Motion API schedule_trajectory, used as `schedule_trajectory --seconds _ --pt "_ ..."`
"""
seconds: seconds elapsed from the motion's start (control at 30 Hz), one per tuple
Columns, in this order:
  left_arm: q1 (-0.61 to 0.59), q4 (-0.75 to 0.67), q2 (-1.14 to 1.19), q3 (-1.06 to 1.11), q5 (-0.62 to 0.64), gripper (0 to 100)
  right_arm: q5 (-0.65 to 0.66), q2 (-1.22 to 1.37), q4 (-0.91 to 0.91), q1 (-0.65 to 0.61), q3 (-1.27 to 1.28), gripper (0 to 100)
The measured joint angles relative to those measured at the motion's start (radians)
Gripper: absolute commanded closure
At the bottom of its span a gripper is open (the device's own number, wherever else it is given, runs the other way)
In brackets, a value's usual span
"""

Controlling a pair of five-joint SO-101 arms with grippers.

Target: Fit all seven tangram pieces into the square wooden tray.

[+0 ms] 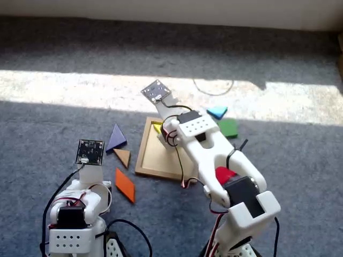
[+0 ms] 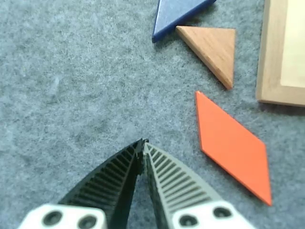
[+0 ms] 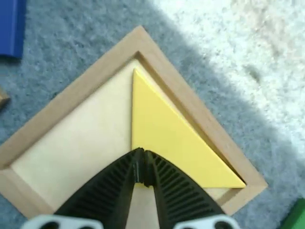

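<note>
Grey carpet (image 1: 59, 112) is serving as the work surface in the high view, with a band of sunlight lying across it beyond the arms. The square wooden tray (image 1: 144, 160) is resting near the middle, and the right arm (image 1: 214, 155) is stretching over it. A yellow triangle (image 1: 157, 127) is sitting in the tray's far corner. Just beside the tray, on the left arm's (image 1: 75, 214) side, a blue triangle (image 1: 116, 137), a plain wooden triangle (image 1: 122, 156) and an orange parallelogram (image 1: 125, 184) are lying on the carpet. On the tray's other side, a light blue triangle (image 1: 217, 112) and a green square (image 1: 228, 127) are lying close together.

From the left wrist view, the left gripper (image 2: 143, 143) is hanging over bare carpet with its jaws pressed together and nothing between them. The orange parallelogram (image 2: 233, 145) is lying just beside it, the wooden triangle (image 2: 212, 47) and blue triangle (image 2: 178, 14) farther off, and the tray's rim (image 2: 269, 52) is running past them.

From the right wrist view, the right gripper (image 3: 142, 164) is sitting over the tray (image 3: 90, 81) with its jaws nearly touching, their tips on one corner of the yellow triangle (image 3: 167, 133); I cannot tell whether they are pinching it. The triangle is lying flat, its long edge against the rim.
</note>
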Motion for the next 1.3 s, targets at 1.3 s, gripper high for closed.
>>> schedule_trajectory --seconds 1.3 --pt "0.000 0.000 0.000 0.000 0.000 99 -0.738 -0.494 0.595 0.186 0.018 98.5"
